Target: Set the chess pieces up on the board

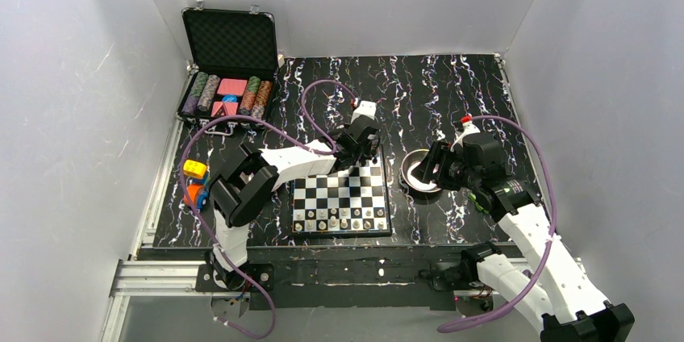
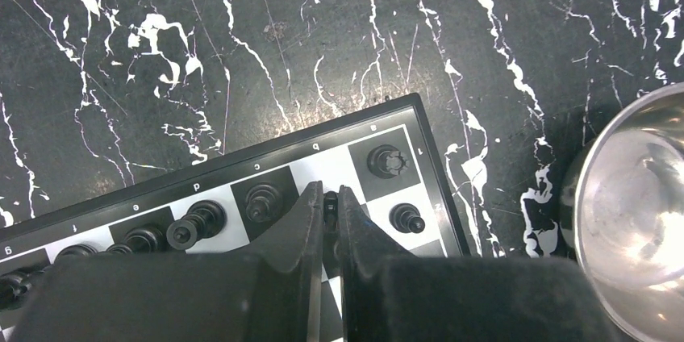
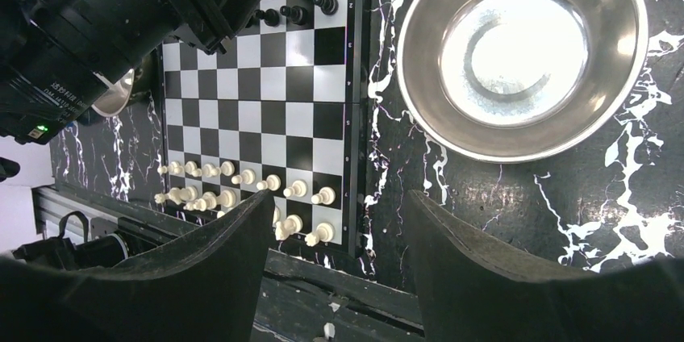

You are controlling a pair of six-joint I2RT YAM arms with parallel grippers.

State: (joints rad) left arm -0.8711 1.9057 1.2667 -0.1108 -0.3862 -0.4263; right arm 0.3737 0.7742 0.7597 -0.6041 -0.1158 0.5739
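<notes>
Three white walls (image 1: 363, 3) | black marbled table (image 1: 452, 92) | left jaws clenched on black piece (image 2: 329, 202) | right jaws released

One board (image 3: 266, 84), two steel bowls (image 3: 613, 11), one open case (image 1: 230, 42). Eight pale pawns (image 3: 244, 177) stand in a row just beyond the right fingers (image 3: 202, 277). The other pale pieces and the black pieces (image 2: 387, 160) are partly hidden, so uncountable.
</notes>
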